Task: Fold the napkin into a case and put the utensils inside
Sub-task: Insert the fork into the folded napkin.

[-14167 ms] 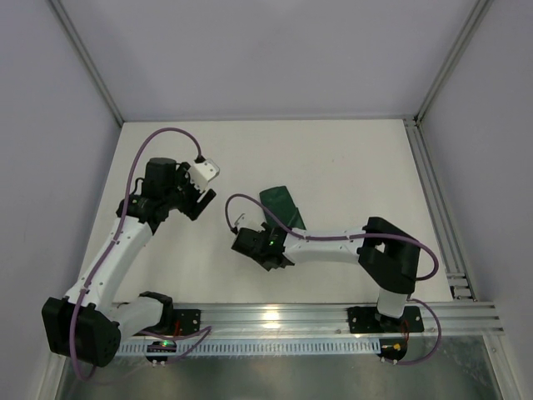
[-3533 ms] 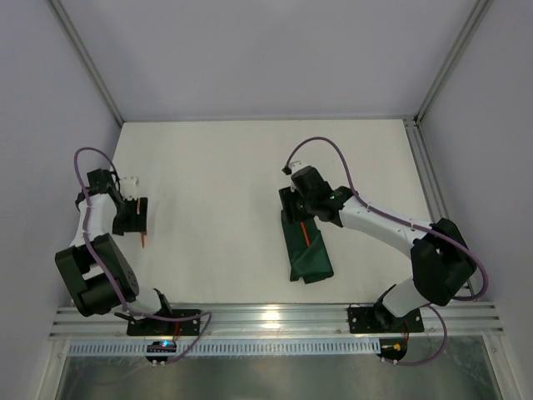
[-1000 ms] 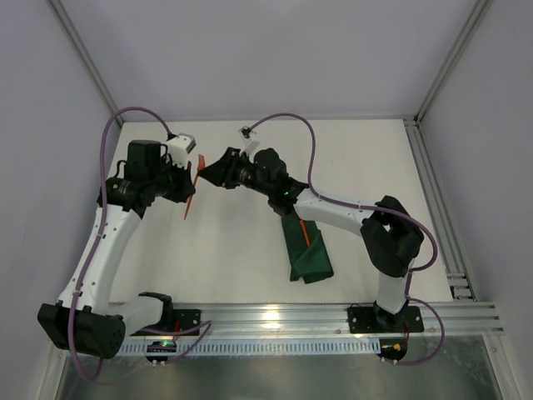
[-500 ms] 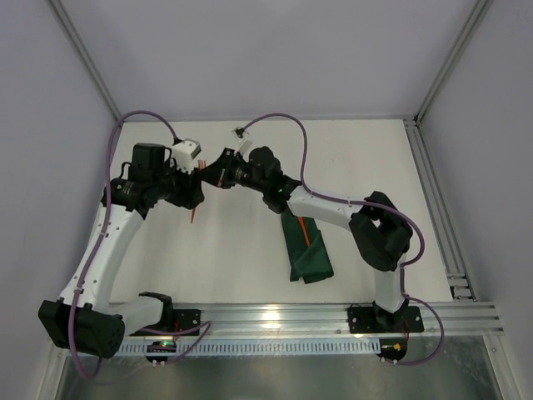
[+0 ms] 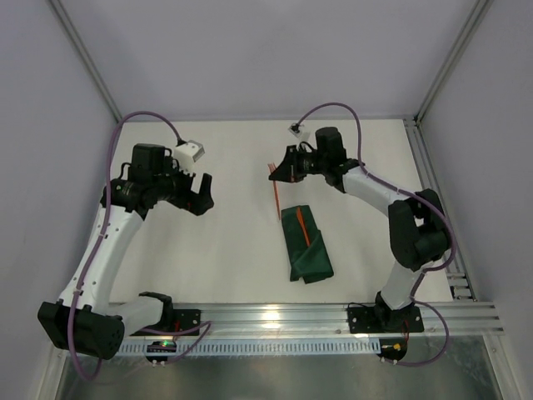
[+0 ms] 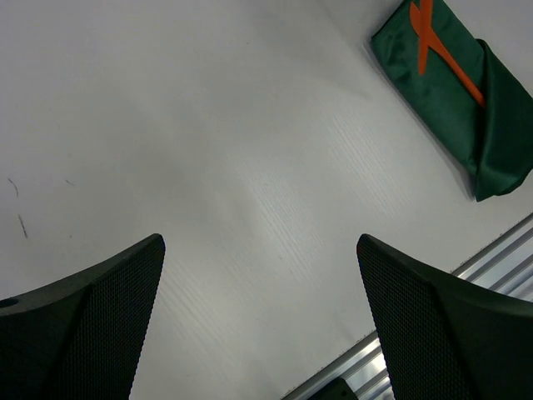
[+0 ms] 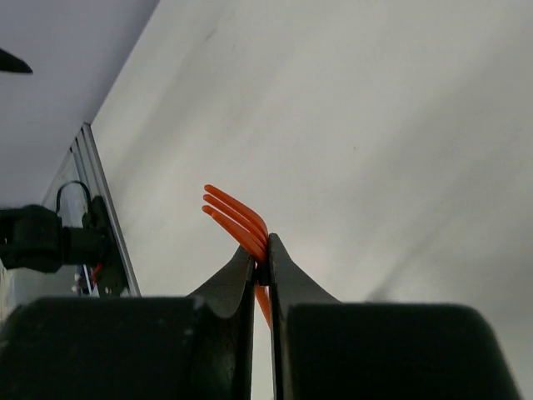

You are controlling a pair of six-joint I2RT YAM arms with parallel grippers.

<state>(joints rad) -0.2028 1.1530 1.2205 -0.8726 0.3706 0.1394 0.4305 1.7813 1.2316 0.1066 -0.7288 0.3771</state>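
The napkin (image 5: 306, 247) lies folded as a narrow dark green case right of the table's middle, and one orange utensil (image 5: 304, 227) sticks out of its upper part. In the left wrist view the case (image 6: 454, 100) and that utensil (image 6: 440, 52) sit at the top right. My right gripper (image 5: 276, 171) hovers just above and left of the case, shut on an orange fork (image 5: 276, 198) that hangs down from it. The fork's tines (image 7: 236, 216) poke out past the shut right gripper (image 7: 262, 257). My left gripper (image 5: 202, 193) is open and empty, well left of the case, over bare table (image 6: 260, 243).
An aluminium rail (image 5: 275, 317) runs along the near edge and shows in the left wrist view (image 6: 500, 254). Another rail (image 5: 435, 196) borders the right side. Pale walls enclose the white table on the left, back and right.
My left gripper has opened and let go of the fork. My right gripper has shut on it and carried it right, toward the case.
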